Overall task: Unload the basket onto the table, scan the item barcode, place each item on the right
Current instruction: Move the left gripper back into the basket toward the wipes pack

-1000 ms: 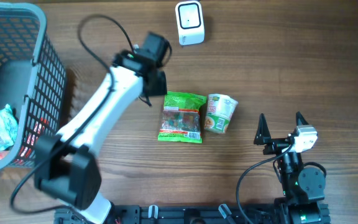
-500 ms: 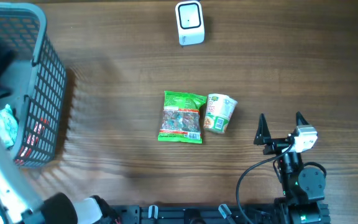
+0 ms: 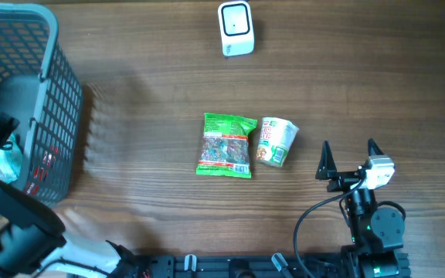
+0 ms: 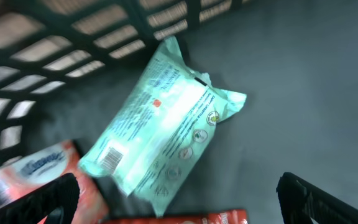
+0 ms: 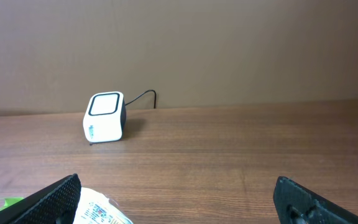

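At the far left edge of the worktop [image 3: 145,100] stands a grey mesh basket [image 3: 62,116], its rim cut off by the frame. My left arm reaches over it from the near left corner. The left fingers [image 4: 42,202] hang spread wide apart above the basket floor, gripping nothing. Below them lies a pale green pack [image 4: 166,124], flat and turned diagonally, with a small striped patch like a barcode near one end. A pink tissue pack [image 4: 33,171] touches its near-left corner, and a red packet [image 4: 179,218] lies along its near edge. The basket wall rises close on the far side, while bare floor lies open to the right of the pack.

A wide bare strip of wood separates the basket from the middle of the worktop. There a green snack bag [image 3: 226,145] lies flat, with a noodle cup [image 3: 275,142] on its side just beside it on the right. The white barcode scanner [image 3: 236,28] sits well apart at the far edge, its cable [image 5: 143,96] trailing right.

Near right, the right fingers [image 3: 325,161] point far, spread wide and empty, just right of the cup, with clear wood beyond.
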Available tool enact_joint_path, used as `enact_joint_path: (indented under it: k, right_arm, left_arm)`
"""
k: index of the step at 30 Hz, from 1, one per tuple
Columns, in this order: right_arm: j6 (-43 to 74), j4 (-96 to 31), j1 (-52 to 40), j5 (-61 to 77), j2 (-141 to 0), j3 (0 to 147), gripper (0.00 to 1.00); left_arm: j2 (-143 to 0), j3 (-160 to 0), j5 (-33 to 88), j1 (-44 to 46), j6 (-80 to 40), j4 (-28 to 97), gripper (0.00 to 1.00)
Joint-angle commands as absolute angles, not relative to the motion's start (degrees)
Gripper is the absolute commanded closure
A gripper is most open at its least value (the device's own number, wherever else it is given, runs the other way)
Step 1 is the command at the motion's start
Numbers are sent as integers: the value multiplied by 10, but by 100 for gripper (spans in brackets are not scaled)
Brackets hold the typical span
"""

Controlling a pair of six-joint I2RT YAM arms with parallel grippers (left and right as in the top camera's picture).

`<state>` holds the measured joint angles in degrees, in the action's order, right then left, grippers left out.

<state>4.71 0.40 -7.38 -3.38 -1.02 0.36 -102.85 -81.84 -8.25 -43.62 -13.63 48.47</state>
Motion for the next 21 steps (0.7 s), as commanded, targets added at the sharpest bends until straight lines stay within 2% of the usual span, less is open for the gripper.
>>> enact_joint_path:
  k: [1, 12, 14, 15, 17, 18, 21]
  right_arm:
    - [45, 6, -72, -27, -8, 3, 0]
    - [45, 6, -72, -27, -8, 3, 0]
    - [45, 6, -72, -27, -8, 3, 0]
    - [45, 6, -72, -27, -8, 3, 0]
    - [45, 6, -72, -27, -8, 3, 0]
    - [45, 6, -72, -27, -8, 3, 0]
    - [45, 6, -72, -27, -8, 3, 0]
  left_arm:
    - [-1080, -815, -80, -439, -77, 465, 0]
    - [-1185, -815, -68, -458, -64, 433, 0]
    - [-1186, -816, -54, -457, -65, 432, 14]
    - [-1181, -820, -54, -454, -65, 433, 35]
    - [-1171, -830, -54, -451, -69, 440, 63]
    - [-1164, -836, -54, -448, -79, 444, 69]
    - [-1128, -859, -54, -440, -96, 455, 68]
